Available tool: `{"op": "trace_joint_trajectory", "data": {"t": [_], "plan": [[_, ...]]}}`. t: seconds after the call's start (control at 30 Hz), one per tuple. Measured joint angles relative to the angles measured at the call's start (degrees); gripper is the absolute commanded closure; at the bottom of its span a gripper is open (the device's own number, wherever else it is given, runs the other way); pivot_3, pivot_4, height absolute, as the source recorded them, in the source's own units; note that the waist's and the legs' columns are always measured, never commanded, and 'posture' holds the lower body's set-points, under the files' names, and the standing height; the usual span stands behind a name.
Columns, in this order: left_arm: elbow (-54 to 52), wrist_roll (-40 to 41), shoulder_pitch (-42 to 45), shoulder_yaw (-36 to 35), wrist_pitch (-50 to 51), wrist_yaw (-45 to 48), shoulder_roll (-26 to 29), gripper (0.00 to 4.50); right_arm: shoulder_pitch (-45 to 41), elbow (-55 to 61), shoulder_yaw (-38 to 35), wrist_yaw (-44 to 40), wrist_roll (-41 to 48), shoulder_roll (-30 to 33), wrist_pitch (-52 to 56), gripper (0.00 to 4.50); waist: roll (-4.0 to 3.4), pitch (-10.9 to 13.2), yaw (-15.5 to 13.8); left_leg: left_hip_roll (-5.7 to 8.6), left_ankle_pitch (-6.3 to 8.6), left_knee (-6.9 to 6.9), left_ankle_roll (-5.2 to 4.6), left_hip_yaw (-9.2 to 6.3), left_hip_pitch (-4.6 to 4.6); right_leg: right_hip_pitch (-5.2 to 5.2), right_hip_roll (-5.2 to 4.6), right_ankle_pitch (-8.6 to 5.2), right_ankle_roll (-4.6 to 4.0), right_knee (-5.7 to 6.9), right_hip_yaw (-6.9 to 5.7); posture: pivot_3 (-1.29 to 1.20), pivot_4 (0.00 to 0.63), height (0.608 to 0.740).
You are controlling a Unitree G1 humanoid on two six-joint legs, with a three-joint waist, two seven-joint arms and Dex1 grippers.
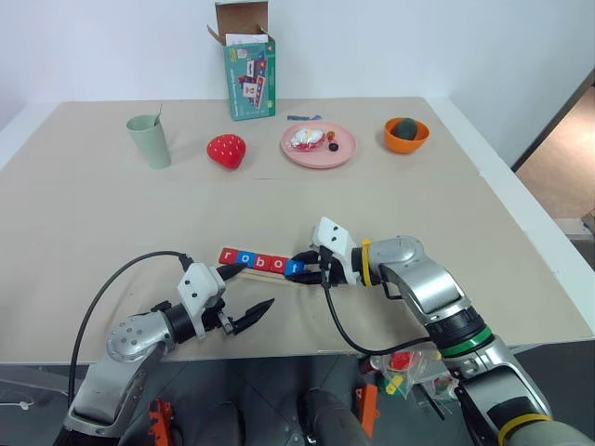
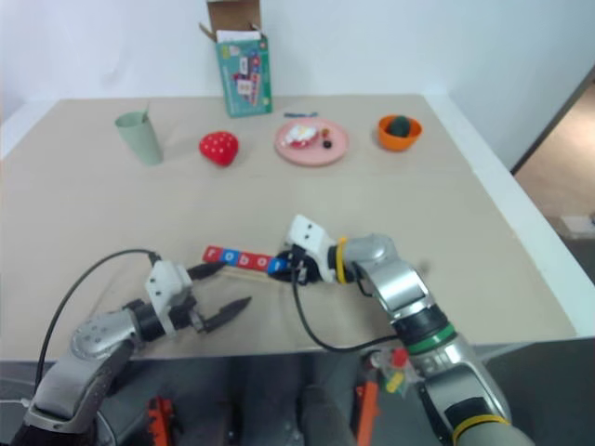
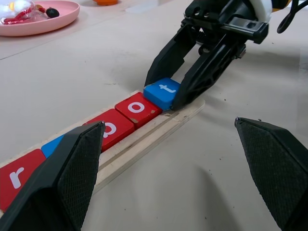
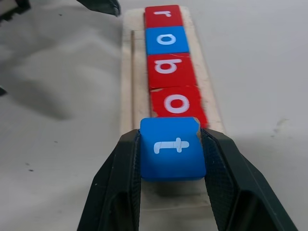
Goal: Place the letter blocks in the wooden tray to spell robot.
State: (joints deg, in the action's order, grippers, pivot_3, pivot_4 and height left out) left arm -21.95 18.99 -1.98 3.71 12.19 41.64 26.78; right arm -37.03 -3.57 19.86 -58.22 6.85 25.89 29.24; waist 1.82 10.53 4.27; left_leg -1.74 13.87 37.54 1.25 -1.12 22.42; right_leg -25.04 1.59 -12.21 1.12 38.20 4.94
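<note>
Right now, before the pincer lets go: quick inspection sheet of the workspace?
Surface: beige table, flat, with a white edge.
Job's things: wooden tray holds red r, blue o, red b and red o in a row; blue t sits at the tray's end, gripped.
Clutter: green cup, red strawberry toy, pink plate with small items, orange bowl with a dark thing in it, and an open box, all at the far side.
Grippers: right pincer shut on blue t; left pincer open, empty, beside the tray's r end.
Cables: black cable loops over the left arm; another hangs under the right wrist.
Surroundings: white wall behind; floor at right.
</note>
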Motion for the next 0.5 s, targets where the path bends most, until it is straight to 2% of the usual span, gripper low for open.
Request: {"op": "trace_joint_trajectory", "data": {"t": [0.5], "plan": [[0.47,-0.43,-0.69,0.0,-0.72,-0.04,-0.04,0.0,-0.69,-0.64,-0.12,-0.64,-0.23,0.81,-0.23,3.27,0.0,0.0,-0.01,0.0,0.0,0.0,0.0,-0.02,0.01,0.0,0.0,0.01,-0.01,0.0,-0.02,0.0,0.15,0.74]]}}
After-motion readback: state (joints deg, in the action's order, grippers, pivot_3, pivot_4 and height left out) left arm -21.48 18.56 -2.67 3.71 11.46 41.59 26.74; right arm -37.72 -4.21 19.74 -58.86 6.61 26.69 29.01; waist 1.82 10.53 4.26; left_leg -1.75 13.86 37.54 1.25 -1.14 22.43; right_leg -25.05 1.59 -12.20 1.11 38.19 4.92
